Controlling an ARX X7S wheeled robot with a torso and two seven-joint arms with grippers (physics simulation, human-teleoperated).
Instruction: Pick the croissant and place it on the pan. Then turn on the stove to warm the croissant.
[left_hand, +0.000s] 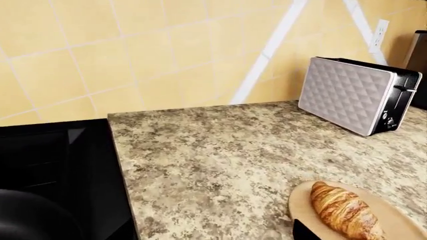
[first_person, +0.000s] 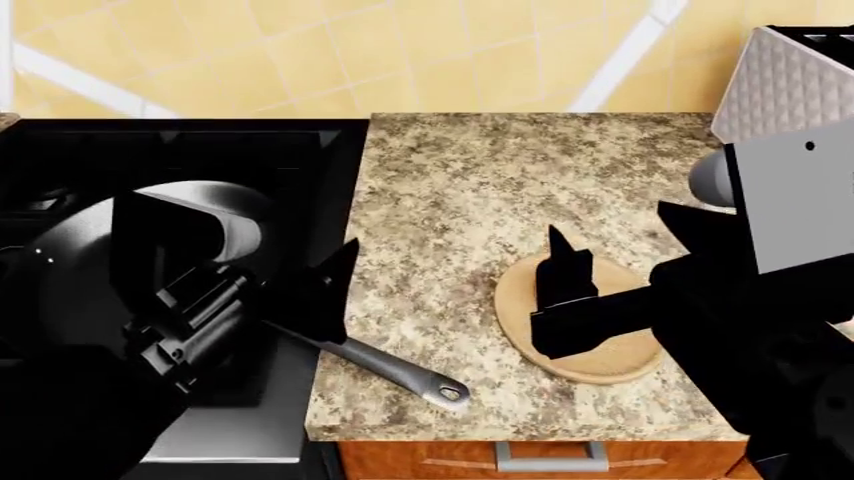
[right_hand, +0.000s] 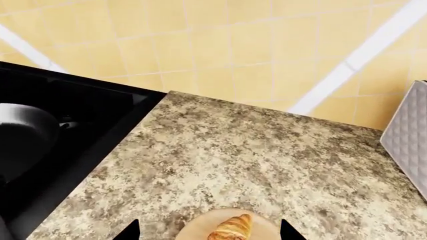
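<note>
The croissant (right_hand: 230, 228) is seen lying on a round wooden plate (first_person: 514, 300) on the granite counter (first_person: 454, 200) — beneath the right gripper (right_hand: 210, 232), whose fingers are spread wide. The pan (first_person: 80, 270) is set on the stove (first_person: 174, 150); the left gripper's (first_person: 327, 290) state cannot be told.

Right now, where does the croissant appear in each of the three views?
Left wrist view: the croissant lies on the plate, low at the right.
Head view: not visible; the right gripper covers the plate there.
Right wrist view: bottom centre, on the plate.
Shared landmark: the toaster.
</note>
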